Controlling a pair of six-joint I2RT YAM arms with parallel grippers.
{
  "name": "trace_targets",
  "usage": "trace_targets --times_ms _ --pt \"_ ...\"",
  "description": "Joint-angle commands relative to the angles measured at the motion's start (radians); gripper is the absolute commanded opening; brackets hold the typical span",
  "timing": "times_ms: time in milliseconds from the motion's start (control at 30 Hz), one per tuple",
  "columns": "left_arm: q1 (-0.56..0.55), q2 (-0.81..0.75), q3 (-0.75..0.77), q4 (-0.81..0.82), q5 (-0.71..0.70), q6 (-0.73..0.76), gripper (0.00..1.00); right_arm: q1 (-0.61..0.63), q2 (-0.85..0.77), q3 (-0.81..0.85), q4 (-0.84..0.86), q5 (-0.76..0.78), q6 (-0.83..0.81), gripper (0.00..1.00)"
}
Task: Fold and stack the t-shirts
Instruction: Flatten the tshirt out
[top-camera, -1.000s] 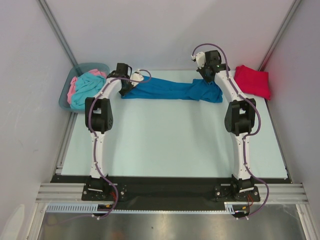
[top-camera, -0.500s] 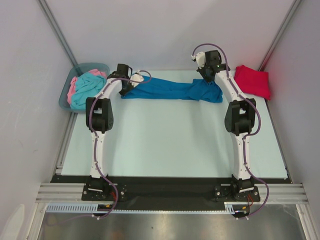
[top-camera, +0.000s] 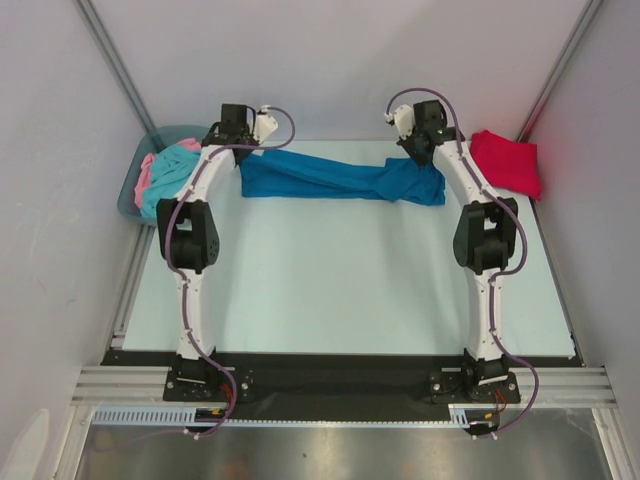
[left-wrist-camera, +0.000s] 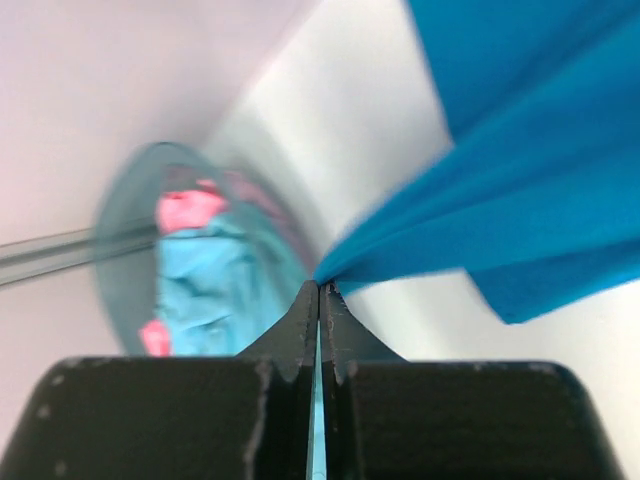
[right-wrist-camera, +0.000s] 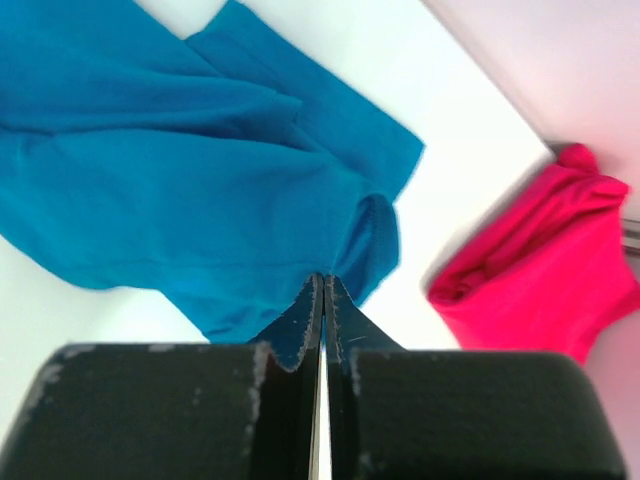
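Note:
A deep blue t-shirt (top-camera: 335, 180) lies stretched in a band across the back of the table. My left gripper (top-camera: 243, 155) is shut on its left corner; in the left wrist view the cloth (left-wrist-camera: 520, 190) draws to a point at the closed tips of my left gripper (left-wrist-camera: 320, 284). My right gripper (top-camera: 414, 160) is shut on the shirt's bunched right end, and my right gripper (right-wrist-camera: 323, 277) shows pinching the blue cloth (right-wrist-camera: 180, 170) in its wrist view. A folded red t-shirt (top-camera: 506, 162) (right-wrist-camera: 545, 265) rests at the back right. Turquoise (top-camera: 172, 180) and pink (top-camera: 148, 172) shirts fill the bin.
The grey-blue plastic bin (top-camera: 190, 133) (left-wrist-camera: 125, 230) stands off the table's back left corner, close to my left wrist. Grey walls close in the back and both sides. The pale table top (top-camera: 330, 280) stretches towards the arm bases.
My left gripper has closed on the blue shirt's left corner and drawn back and up towards the wall, squaring up that end. The right arm has barely moved.

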Motion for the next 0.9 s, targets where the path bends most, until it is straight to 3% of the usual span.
trace_targets --times_ms 0,200,367,633,733,867 --pt "0.012 -0.122 -0.014 0.084 -0.065 -0.027 0.0 -0.024 -0.109 0.003 0.004 0.034 -0.051 0.0" --pt "0.015 -0.182 -0.052 0.091 -0.073 -0.018 0.0 -0.06 -0.163 -0.015 -0.006 0.062 -0.126 0.0" --pt "0.028 -0.222 -0.066 0.091 -0.079 -0.015 0.0 -0.093 -0.224 -0.126 0.04 0.103 -0.214 0.0" --pt "0.054 -0.315 -0.112 0.094 -0.072 -0.029 0.0 -0.126 -0.27 -0.129 0.004 0.11 -0.241 0.0" --pt "0.061 -0.374 -0.132 0.091 -0.032 -0.022 0.0 -0.128 -0.281 -0.06 -0.09 0.053 -0.217 0.0" --pt "0.066 -0.456 -0.185 0.044 0.065 0.017 0.0 -0.133 -0.256 0.113 -0.415 -0.132 -0.191 0.0"
